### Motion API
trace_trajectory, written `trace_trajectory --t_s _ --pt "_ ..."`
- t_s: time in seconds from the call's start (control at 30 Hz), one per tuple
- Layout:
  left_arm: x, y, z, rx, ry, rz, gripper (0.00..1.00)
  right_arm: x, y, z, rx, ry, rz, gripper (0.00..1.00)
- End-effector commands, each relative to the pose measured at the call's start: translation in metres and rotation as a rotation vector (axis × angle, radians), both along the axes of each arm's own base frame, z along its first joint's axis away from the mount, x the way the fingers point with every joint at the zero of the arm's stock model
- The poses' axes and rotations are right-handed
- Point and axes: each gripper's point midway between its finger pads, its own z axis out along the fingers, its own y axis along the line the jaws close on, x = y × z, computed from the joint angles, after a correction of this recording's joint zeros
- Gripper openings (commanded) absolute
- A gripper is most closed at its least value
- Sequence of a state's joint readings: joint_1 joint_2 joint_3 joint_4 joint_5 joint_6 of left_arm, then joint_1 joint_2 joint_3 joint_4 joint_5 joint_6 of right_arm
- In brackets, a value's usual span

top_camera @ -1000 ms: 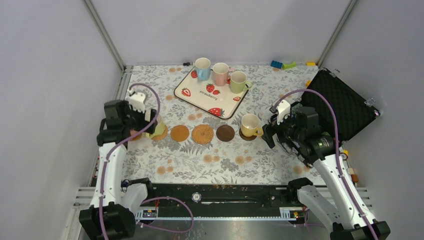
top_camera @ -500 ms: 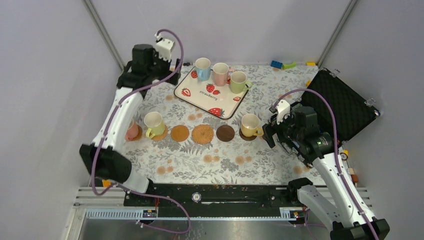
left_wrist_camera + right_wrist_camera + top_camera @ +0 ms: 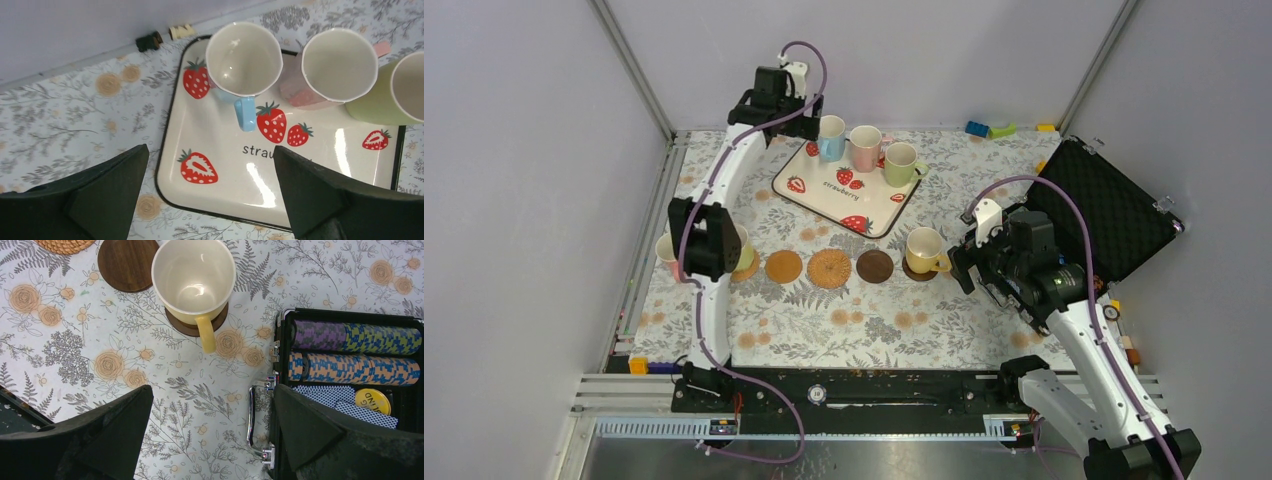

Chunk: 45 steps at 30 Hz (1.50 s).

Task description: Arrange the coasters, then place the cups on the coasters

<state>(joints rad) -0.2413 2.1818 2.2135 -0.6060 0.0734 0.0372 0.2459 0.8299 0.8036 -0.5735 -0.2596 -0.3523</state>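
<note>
Though roughly halfway, plenty left: yellow mug (image 3: 193,280) on dark coaster (image 3: 180,327), three coasters (image 3: 829,268) bare, three mugs (image 3: 337,65) on strawberry tray (image 3: 220,185); left gripper (image 3: 210,150), right gripper (image 3: 214,387) gaping, empty.

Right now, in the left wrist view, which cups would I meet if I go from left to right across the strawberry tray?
light blue cup → pink cup → green cup

Your floral table (image 3: 844,325) carries a row of coasters (image 3: 829,268). Behind them lies the strawberry tray (image 3: 829,192); at right, a black case (image 3: 1114,215).
</note>
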Motion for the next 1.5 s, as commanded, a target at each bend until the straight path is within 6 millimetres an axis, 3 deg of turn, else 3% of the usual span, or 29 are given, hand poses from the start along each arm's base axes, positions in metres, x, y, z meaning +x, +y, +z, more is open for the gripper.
trace_trajectory --t_s 0.0,0.1,0.4,0.57,0.83,1.47 --pt "0.014 -0.031 0.010 -0.071 -0.059 -0.004 0.99 0.009 -0.004 -0.002 -0.027 -0.016 -0.011 0.98" --pt "0.020 -0.037 -0.012 -0.086 -0.052 0.006 0.99 0.010 -0.004 -0.004 -0.031 -0.010 -0.013 0.98" --pt "0.040 -0.041 -0.034 -0.119 -0.060 0.042 0.99 0.013 -0.009 -0.007 -0.043 -0.002 -0.038 0.98" --pt "0.045 -0.041 -0.056 -0.133 -0.026 0.062 0.99 0.016 -0.011 -0.011 -0.058 0.009 -0.040 0.98" --pt "0.053 -0.038 -0.067 -0.149 -0.027 0.095 0.99 0.016 -0.011 -0.014 -0.062 0.014 -0.035 0.98" --pt "0.071 -0.053 -0.098 -0.218 -0.001 0.104 0.99 0.017 -0.012 -0.020 -0.076 0.029 -0.035 0.98"
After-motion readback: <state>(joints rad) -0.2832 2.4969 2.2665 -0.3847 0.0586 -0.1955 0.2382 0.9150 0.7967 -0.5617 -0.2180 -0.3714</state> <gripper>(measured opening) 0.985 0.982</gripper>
